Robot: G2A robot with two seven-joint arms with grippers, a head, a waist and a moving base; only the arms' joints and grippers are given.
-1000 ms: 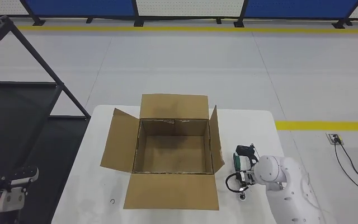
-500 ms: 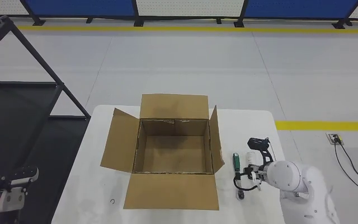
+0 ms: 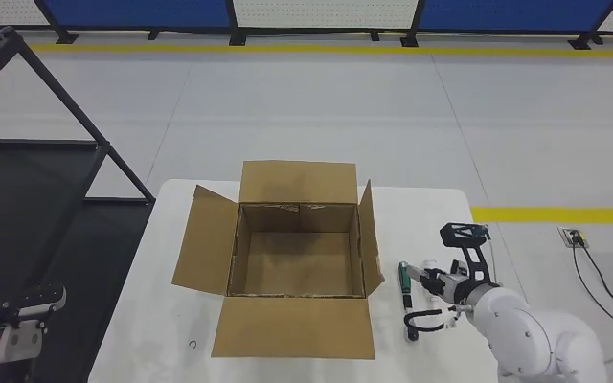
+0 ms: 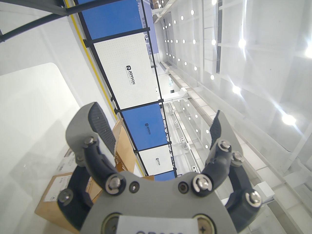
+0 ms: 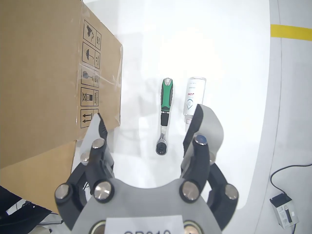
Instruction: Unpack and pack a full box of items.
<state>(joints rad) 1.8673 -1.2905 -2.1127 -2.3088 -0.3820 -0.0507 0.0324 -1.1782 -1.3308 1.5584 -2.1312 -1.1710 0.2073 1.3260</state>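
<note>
right gripper [image 5: 149, 113] spread wide, holding nothing; a green-handled ratchet wrench [image 5: 165, 108] lies on the white table [image 5: 219, 37] just ahead of it, its head in line with the gap between the fingers; a small white bottle [image 5: 193, 93] lies alongside the wrench, one end hidden behind a fingertip; the cardboard box [image 3: 292, 327] stands off the gripper's other finger, flaps out; left gripper [image 4: 156, 113] wide too, grasping nothing, pointed up toward the ceiling lights, with a corner of the box just past one finger.

Top view steeply down on table [image 3: 153, 316] and box [image 3: 297, 182]; right wrist near the same table; left wrist ceilingward.
</note>
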